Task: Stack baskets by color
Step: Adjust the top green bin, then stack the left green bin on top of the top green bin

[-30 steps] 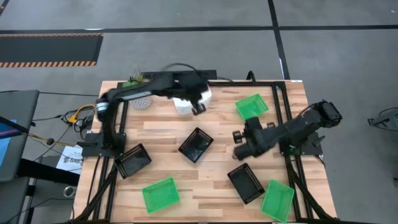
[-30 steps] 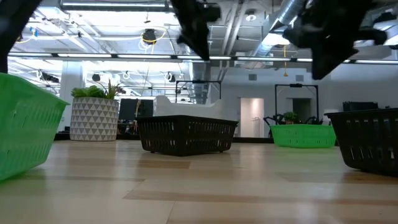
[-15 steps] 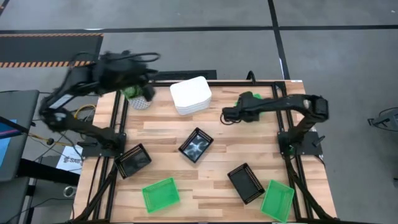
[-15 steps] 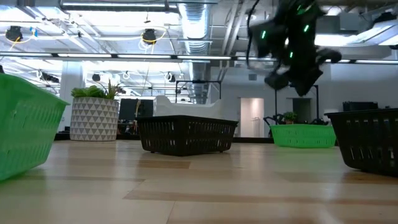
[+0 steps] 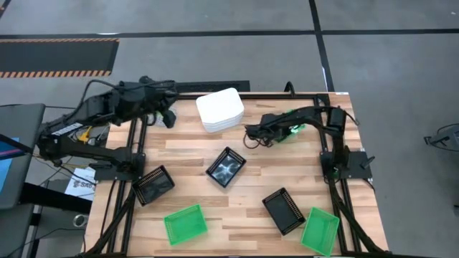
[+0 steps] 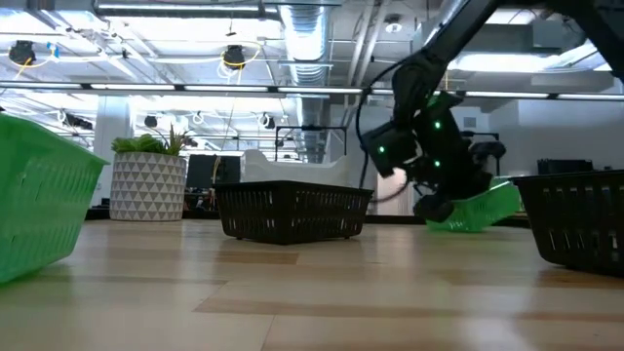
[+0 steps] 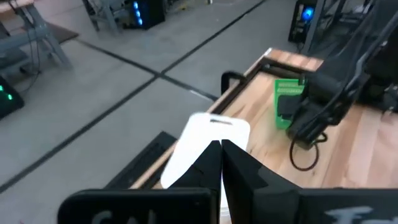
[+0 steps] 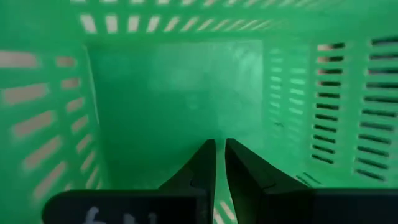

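Three white baskets sit stacked (image 5: 220, 110) at the far middle. Three black baskets (image 5: 226, 166) (image 5: 153, 185) (image 5: 283, 210) and two green baskets (image 5: 185, 222) (image 5: 320, 231) lie singly on the table. A third green basket (image 5: 295, 131) (image 6: 483, 207) at the far right stands tilted, with my right gripper (image 5: 264, 135) (image 8: 217, 144) shut and reaching into it. My left gripper (image 5: 170, 116) (image 7: 220, 144) is shut and empty, held high over the far left corner. My right gripper's shut fingers (image 8: 205, 163) slant down into the far-right green basket, at its floor (image 8: 186, 106) near its left end (image 6: 441, 216). The tips themselves hide the exact contact. The basket is tilted: its left end is on the table and its right end (image 6: 509, 191) is raised.
A potted plant (image 6: 146, 183) stands at the far left corner, under my left arm in the high view. A black frame (image 5: 321, 107) edges the table's far and side borders. Bare wood lies between the white stack and the middle black basket.
My left gripper has drawn back from the white stack toward the far left corner and risen, still shut. My right gripper has swung toward the far edge and come down into the far-right green basket. That basket has tipped, its right end now raised.
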`<state>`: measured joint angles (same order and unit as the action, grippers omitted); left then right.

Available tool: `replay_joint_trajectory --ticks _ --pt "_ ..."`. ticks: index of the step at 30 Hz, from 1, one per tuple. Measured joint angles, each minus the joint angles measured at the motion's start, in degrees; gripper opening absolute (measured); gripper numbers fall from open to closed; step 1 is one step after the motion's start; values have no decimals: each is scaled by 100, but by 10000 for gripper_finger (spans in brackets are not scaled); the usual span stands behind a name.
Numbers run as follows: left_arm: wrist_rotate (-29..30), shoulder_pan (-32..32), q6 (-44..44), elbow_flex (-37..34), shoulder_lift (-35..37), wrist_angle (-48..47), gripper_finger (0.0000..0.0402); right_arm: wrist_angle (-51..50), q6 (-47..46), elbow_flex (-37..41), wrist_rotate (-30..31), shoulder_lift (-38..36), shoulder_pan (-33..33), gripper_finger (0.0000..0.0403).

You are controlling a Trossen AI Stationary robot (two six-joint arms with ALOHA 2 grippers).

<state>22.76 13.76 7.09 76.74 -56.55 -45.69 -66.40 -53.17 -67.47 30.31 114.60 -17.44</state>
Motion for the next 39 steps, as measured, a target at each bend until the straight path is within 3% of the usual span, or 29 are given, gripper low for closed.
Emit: replay_joint_trajectory --ticks 5,12,21,25,31,36,39 --pt "-137 0 90 -303 -227 26 0 434 287 -432 -423 -90 428 63" --pt "-131 0 116 -451 -467 20 0 794 736 -1218 -500 -350 1065 63" --pt "-124 0 -66 -453 -553 -55 3 341 864 -2025 -494 -877 1845 63" --pt "-173 -5 91 -453 -542 -667 28 -26 560 -2077 -498 -1388 2375 63" --pt "-1303 -367 812 -611 -529 -2313 89 -724 -468 -2079 -472 -1954 3411 63" --pt "-2339 -1294 1699 -1395 -376 -2191 131 -1040 -1197 -2078 -305 -2032 4161 63" --pt "-2511 -2013 2527 -1953 -380 -1737 148 -1161 -1523 -2077 -280 -1979 4462 63"
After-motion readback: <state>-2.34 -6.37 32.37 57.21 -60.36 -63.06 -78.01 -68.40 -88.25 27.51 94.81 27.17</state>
